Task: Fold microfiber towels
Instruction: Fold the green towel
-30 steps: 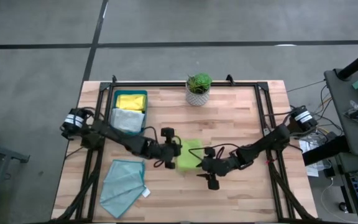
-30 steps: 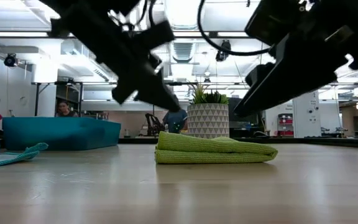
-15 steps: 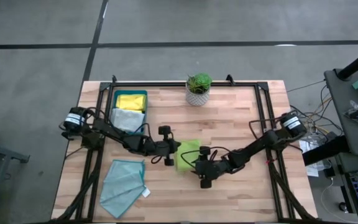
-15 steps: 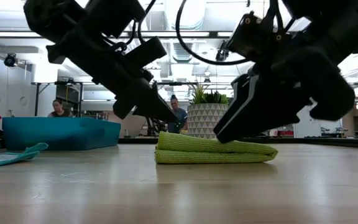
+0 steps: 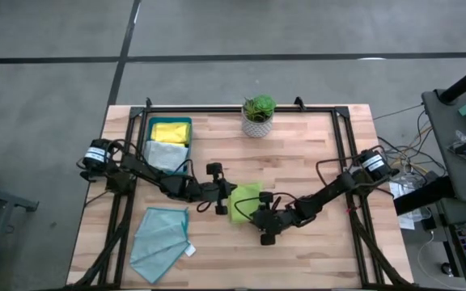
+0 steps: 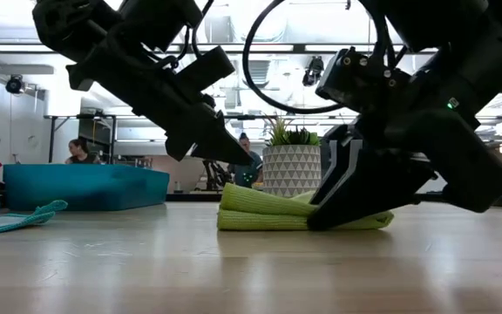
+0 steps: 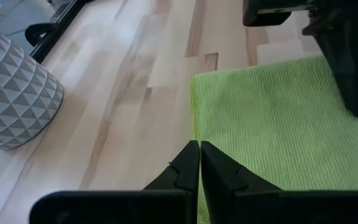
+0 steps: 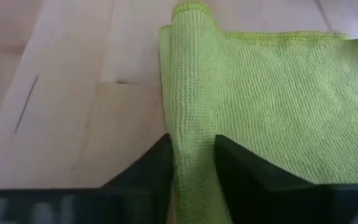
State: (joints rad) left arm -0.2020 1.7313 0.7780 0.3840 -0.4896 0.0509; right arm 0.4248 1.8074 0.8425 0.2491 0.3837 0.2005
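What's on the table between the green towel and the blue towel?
Nothing. In the high view only bare wood lies between the lime green towel and the light teal towel; the left arm's gripper hovers above it.

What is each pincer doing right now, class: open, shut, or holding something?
Left pincer: shut, empty, at the lime green towel's edge.
Right pincer: closing on a fold of that towel.

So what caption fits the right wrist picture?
Right gripper pinching a fold of the lime green towel on the wooden table.
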